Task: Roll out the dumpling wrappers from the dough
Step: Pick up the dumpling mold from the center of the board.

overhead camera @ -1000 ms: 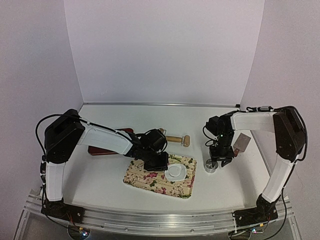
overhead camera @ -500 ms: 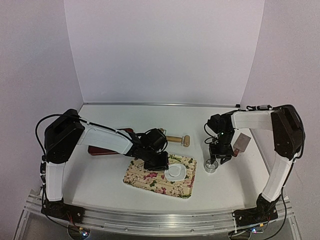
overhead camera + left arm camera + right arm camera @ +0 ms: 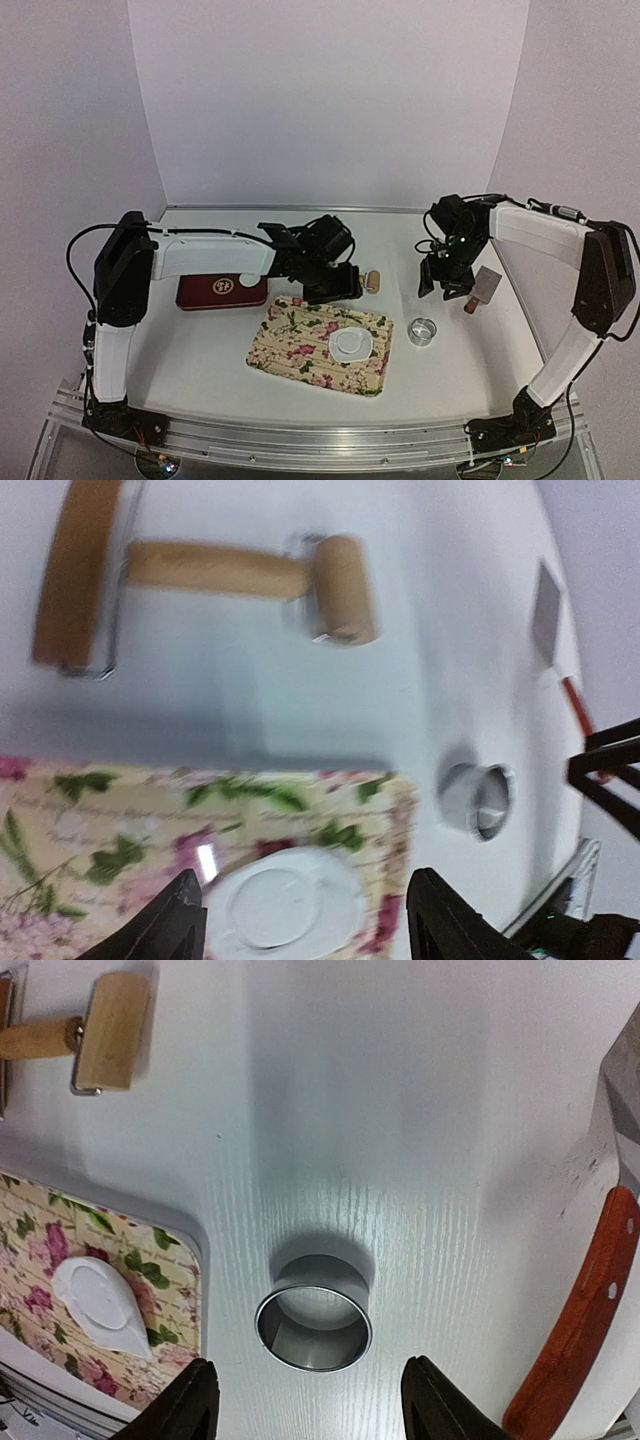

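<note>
The dough (image 3: 351,345) is a flattened white sheet on the floral mat (image 3: 300,345). In the left wrist view a round dumpling wrapper (image 3: 268,905) is outlined within the dough (image 3: 345,895). My left gripper (image 3: 335,287) hovers above the mat's far edge, open and empty (image 3: 312,932). The shiny metal ring cutter (image 3: 422,331) stands on the table right of the mat. My right gripper (image 3: 446,283) hangs behind it, open and empty (image 3: 315,1415), looking down on the ring cutter (image 3: 313,1312) and the dough (image 3: 100,1305).
A wooden roller (image 3: 215,568) lies behind the mat, partly hidden by my left arm in the top view. A scraper with a red-brown handle (image 3: 483,288) lies at the right. A dark red box (image 3: 222,291) sits left of the mat.
My left gripper lifted from the dough, moved back toward the roller and opened. My right gripper let go of the ring cutter, rose and moved away behind it, opening.
</note>
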`<state>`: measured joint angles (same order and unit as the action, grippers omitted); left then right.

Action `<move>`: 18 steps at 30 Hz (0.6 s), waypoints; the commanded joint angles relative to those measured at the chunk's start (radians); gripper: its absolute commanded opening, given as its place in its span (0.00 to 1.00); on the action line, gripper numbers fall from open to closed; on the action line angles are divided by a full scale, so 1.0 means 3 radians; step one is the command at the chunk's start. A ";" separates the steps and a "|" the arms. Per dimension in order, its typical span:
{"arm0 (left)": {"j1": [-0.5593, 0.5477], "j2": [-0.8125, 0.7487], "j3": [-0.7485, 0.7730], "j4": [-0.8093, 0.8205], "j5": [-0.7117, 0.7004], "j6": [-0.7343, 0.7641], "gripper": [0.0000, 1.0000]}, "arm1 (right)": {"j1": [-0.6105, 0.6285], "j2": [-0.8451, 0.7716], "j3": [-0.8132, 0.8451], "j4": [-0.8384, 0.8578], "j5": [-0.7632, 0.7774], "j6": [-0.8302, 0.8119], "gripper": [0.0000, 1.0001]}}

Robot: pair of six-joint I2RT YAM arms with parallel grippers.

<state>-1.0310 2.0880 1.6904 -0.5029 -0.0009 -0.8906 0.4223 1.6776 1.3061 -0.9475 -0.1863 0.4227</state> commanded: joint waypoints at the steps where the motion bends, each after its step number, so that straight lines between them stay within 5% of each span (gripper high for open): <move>1: -0.0098 0.0522 0.0861 -0.0194 0.0311 -0.0025 0.68 | -0.0163 -0.0164 0.0220 -0.0155 -0.0023 -0.0063 0.52; 8: -0.0155 0.1120 0.1536 -0.0201 0.0722 -0.0175 0.65 | -0.0319 -0.0380 0.0125 -0.0154 0.0030 -0.0153 0.57; 18: -0.0201 0.1432 0.1762 -0.0001 0.0899 -0.0360 0.60 | -0.0320 -0.0656 -0.0280 -0.0087 -0.0203 -0.0218 0.60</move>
<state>-1.0861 2.5142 2.1420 -0.5252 0.2494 -0.9723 0.3241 1.5069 1.2736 -0.9709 -0.1983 0.3790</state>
